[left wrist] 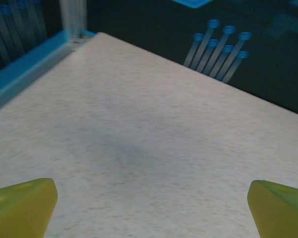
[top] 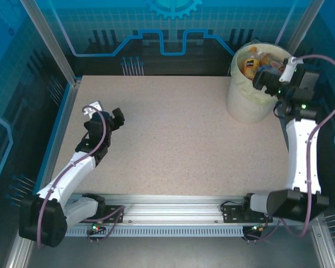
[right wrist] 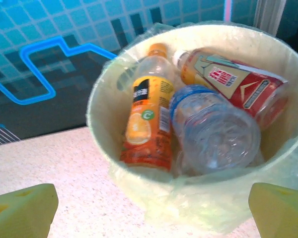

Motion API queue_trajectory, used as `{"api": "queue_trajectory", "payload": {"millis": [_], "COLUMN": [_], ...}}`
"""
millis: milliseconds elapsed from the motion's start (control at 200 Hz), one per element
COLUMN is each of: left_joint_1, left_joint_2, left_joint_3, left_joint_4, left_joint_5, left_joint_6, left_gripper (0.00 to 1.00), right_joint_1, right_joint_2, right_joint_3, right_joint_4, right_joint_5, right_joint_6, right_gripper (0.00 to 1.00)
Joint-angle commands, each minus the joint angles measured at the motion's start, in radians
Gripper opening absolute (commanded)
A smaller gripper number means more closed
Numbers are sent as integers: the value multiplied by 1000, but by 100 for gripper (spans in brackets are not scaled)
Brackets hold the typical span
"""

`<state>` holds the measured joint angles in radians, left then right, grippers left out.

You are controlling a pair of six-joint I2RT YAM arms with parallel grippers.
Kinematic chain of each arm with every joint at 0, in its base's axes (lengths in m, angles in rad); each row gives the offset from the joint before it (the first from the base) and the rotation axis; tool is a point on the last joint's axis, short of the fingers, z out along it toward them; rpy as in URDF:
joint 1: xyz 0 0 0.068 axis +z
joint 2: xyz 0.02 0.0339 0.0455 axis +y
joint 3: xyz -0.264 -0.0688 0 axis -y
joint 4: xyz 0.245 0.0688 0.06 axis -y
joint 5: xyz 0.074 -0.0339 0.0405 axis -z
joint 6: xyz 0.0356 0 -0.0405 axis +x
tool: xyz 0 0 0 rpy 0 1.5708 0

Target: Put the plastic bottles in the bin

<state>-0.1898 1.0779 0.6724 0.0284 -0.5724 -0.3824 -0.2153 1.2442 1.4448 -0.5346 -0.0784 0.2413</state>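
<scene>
The left gripper (left wrist: 149,210) hung over the table's (top: 173,139) left side, fingers spread wide, holding nothing. At the far right stood the bin (top: 243,106), with an orange bottle (right wrist: 146,124), a clear bottle (right wrist: 216,131) and a red-labelled bottle (right wrist: 233,79) lying inside. The right gripper (right wrist: 151,213) hovered by its rim, wide and empty.

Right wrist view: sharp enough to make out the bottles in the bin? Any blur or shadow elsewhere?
Right wrist: bin and orange bottle fairly sharp, labels slightly soft; right tool's fingertips out of focus in the bottom corners. Left wrist: soft overall, faint shadow on the table, left tool's fingertips blurred. Top external: table evenly lit.
</scene>
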Motion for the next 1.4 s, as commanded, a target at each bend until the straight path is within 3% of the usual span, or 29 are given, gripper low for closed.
{"api": "queue_trajectory", "payload": {"millis": [0, 180, 345, 525, 690, 875, 1010, 1181, 1256, 1291, 1321, 1396], "left_joint_1": [19, 41, 53, 68, 69, 73, 78, 99, 146, 167, 168, 168], "left_joint_2": [-6, 23, 96, 207, 288, 343, 423, 425, 433, 471, 490, 470], "left_joint_3": [-44, -113, -167, -175, -203, -221, -266, -248, -267, -301, -328, -322], "left_joint_4": [-19, 88, 183, 284, 456, 641, 836, 789, 813, 905, 1003, 948], "left_joint_5": [-229, -292, -338, -230, -164, 22, 107, 203, 319, 375, 376, 370], "left_joint_6": [6, 46, 91, 158, 236, 327, 386, 383, 359, 360, 371, 357], "left_gripper": [99, 99, 99, 99, 99, 99, 99, 99, 99, 99, 99, 99], "right_joint_1": [45, 92, 167, 247, 280, 293, 309, 271, 271, 271, 273, 272], "right_joint_2": [-88, -227, -180, -10, 76, 156, 258, 256, 256, 256, 256, 256], "right_joint_3": [-196, -549, -805, -862, -892, -995, -1049, -1006, -1006, -1006, -1006, -1006], "right_joint_4": [219, 463, 678, 795, 949, 1178, 1356, 1275, 1274, 1273, 1274, 1274], "right_joint_5": [20, 52, 98, 195, 179, 108, 176, 154, 154, 154, 154, 153], "right_joint_6": [58, 68, 3, -126, -214, -284, -276, -235, -238, -237, -238, -237], "right_gripper": [100, 100, 100, 100, 100, 100, 100, 100, 100, 100, 100, 100]}}
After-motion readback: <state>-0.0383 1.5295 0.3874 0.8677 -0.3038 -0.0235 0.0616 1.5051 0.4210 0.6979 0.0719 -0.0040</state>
